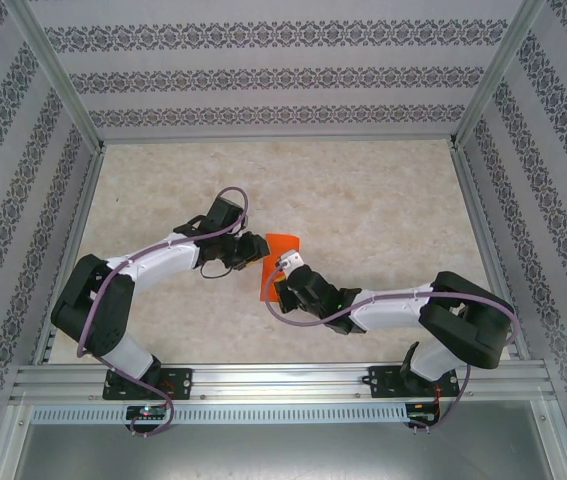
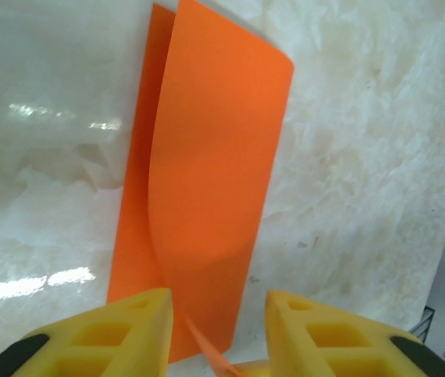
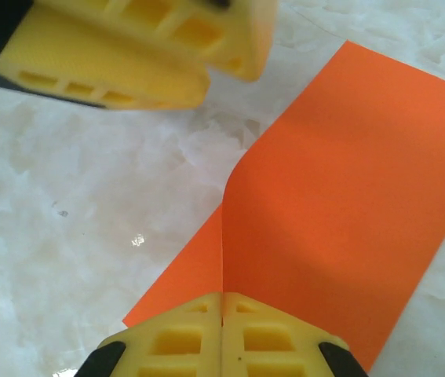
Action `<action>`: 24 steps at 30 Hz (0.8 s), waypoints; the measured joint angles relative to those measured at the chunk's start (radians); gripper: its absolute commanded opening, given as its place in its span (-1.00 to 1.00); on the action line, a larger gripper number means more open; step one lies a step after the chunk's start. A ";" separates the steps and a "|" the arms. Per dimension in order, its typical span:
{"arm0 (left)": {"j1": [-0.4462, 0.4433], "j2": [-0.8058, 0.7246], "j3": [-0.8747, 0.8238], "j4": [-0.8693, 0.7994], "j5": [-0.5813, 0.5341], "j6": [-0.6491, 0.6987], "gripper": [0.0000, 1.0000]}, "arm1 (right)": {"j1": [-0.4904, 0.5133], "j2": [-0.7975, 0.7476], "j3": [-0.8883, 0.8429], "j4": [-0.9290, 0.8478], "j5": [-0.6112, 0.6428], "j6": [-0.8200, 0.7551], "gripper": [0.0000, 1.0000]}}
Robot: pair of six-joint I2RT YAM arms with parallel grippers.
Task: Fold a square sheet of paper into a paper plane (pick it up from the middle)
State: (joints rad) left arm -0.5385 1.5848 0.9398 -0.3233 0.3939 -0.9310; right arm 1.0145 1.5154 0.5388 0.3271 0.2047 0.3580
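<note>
The square sheet of paper (image 1: 285,243), bright orange, lies on the marble-look table (image 1: 363,190) between the two arms. It is bent over on itself, one half curving loosely over the other (image 2: 206,173). My right gripper (image 3: 222,302) is shut on the sheet's near edge, where the raised flap (image 3: 348,196) meets the flat layer. My left gripper (image 2: 218,330) stands open beside the sheet's left long side, its yellow fingers (image 3: 128,47) apart with a lifted paper edge running between them. In the top view the left gripper (image 1: 255,250) and right gripper (image 1: 281,270) flank the sheet closely. A paper plane is out of view.
Patterned walls and a metal frame (image 1: 263,140) enclose the table on three sides. The arm bases sit on the rail (image 1: 283,380) at the near edge. Bare tabletop lies beyond the paper toward the back and to both sides.
</note>
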 measured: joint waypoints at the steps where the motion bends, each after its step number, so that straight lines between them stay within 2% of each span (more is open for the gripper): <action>1: 0.000 0.000 -0.005 -0.002 0.000 0.001 -0.41 | -0.011 0.000 -0.001 0.004 -0.019 0.015 -0.95; 12: -0.022 -0.001 -0.074 -0.013 0.008 0.014 -0.65 | -0.138 0.014 -0.024 0.052 -0.214 0.150 -0.95; 24: -0.075 0.058 -0.076 -0.004 0.023 0.012 -0.74 | -0.147 0.021 -0.024 0.055 -0.260 0.183 -0.93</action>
State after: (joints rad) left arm -0.6136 1.6432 0.8642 -0.3275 0.4168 -0.9188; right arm 0.8677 1.5368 0.5144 0.3817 -0.0551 0.5411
